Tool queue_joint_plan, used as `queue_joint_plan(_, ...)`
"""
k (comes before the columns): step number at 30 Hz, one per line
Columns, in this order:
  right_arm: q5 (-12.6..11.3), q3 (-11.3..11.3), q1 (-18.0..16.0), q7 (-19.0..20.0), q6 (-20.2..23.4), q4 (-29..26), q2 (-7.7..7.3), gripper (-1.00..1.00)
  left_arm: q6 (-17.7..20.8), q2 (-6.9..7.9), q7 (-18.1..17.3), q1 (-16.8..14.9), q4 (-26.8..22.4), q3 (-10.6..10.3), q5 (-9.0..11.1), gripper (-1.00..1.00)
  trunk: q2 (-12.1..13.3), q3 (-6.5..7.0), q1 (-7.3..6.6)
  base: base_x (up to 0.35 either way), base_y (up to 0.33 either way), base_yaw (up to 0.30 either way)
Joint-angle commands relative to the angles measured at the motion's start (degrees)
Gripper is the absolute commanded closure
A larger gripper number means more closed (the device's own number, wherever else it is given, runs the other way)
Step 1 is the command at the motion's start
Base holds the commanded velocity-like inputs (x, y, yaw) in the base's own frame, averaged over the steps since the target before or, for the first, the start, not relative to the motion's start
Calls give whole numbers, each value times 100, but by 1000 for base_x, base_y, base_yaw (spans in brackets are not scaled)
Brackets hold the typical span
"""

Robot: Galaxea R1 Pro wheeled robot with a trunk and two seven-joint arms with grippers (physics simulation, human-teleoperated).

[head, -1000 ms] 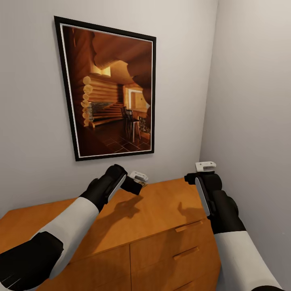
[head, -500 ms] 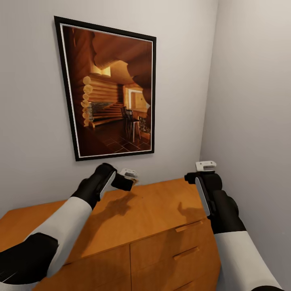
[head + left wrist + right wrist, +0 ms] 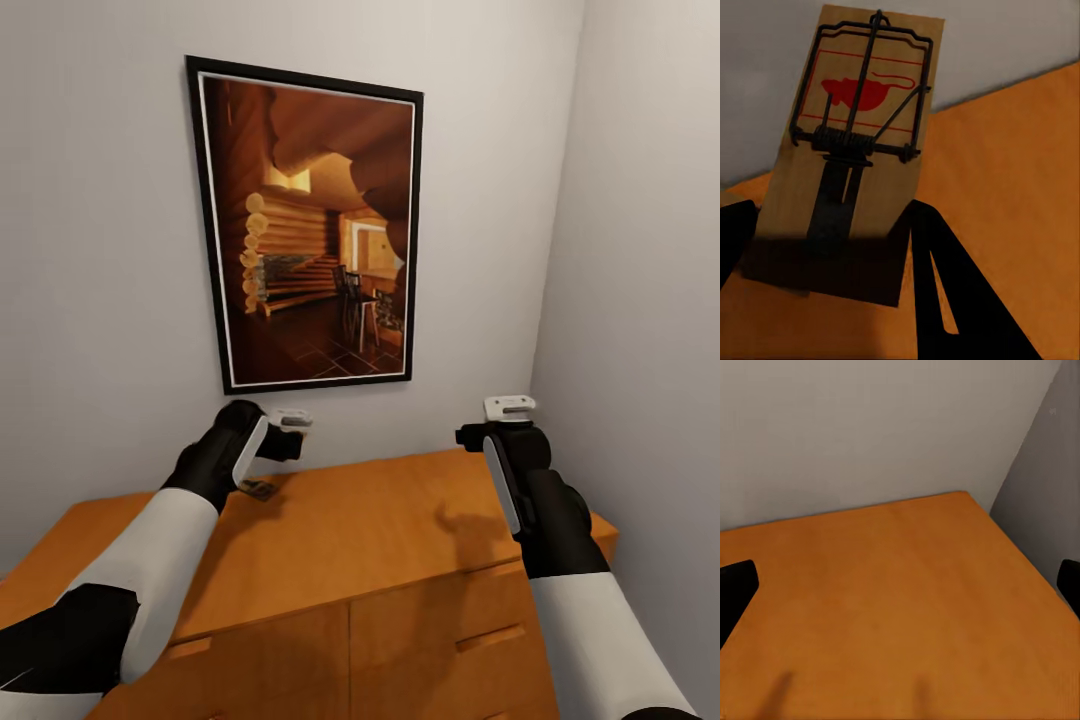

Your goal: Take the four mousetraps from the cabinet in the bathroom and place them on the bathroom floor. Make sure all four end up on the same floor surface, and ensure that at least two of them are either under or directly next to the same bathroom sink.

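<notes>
- One mousetrap (image 3: 844,161) is in hand: the left gripper (image 3: 268,462) has it up off the cabinet (image 3: 360,530), above the back part of the cabinet's flat top, close to the wall.
- In the left wrist view the trap sits between the two dark fingers (image 3: 945,292), its near end caught in their shadow, its sprung wire end and red mouse print sticking out past the tips toward the wall. Fingers are closed on it, a firm-looking pinch.
- From the head, another trap shows as a small dark piece just under the left gripper, on the cabinet top.
- The right gripper (image 3: 505,425) hovers over the cabinet's end nearest the corner of the room, fingers spread wide, nothing between them.
- By my read it's early: this trap has yet to reach the bathroom floor, and the sink placement is still to do. I can't tell where the other two are.
</notes>
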Motion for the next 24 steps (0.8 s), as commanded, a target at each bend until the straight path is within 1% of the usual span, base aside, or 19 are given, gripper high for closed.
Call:
queue_joint_plan(1, 40, 4, -5, 19, 33, -4, -3, -100, 20, 2, 25, -6, -12, -3, 18, 100, -4, -7, 0, 0, 0, 82)
queue_joint_plan(6, 24, 4, -5, 16, 33, 1, -3, -100, 20, 7, 56, -7, -77, 25, 18, 100, -4, -7, 0, 0, 0, 40)
queue_joint_plan(9, 19, 4, -5, 13, 33, 13, -1, -100, 20, 18, 66, 4, -210, 105, 18, 100, -4, -7, 0, 0, 0, 14)
queue_joint_plan(10, 12, 3, -5, 14, 33, 20, -4, -100, 20, 21, 71, 20, -339, 198, 16, 100, -4, -7, 0, 0, 0, 71)
queue_joint_plan(13, 2, 0, -5, 17, 33, 27, -8, -100, 20, 24, 78, 103, -573, 391, 13, 100, -4, -7, 0, 0, 0, 137)
queue_joint_plan(14, -2, 0, -5, 18, 33, 37, -11, -100, 22, 25, 82, 198, -737, 539, 12, 100, -4, -7, 0, 0, 0, 202)
queue_joint_plan(16, -2, -1, -5, 19, 33, 51, -12, -100, 24, 25, 87, 295, -892, 683, 3, 100, -4, -7, 0, 0, 0, 220)
queue_joint_plan(17, -1, 1, -5, 18, 33, 61, -10, -100, 28, 26, 92, 376, -1023, 804, -6, 100, -4, -7, 0, 0, 0, 241)
queue_joint_plan(20, 5, -1, -5, 18, 33, 72, -9, -100, 44, 30, 104, 498, -1175, 953, -18, 100, -4, -7, 0, 0, 0, 251)
queue_joint_plan(24, 12, 2, -5, 16, 33, 76, -3, -100, 49, 53, 110, 613, -1240, 1036, -23, 100, -4, -7, 0, 0, 0, 262)
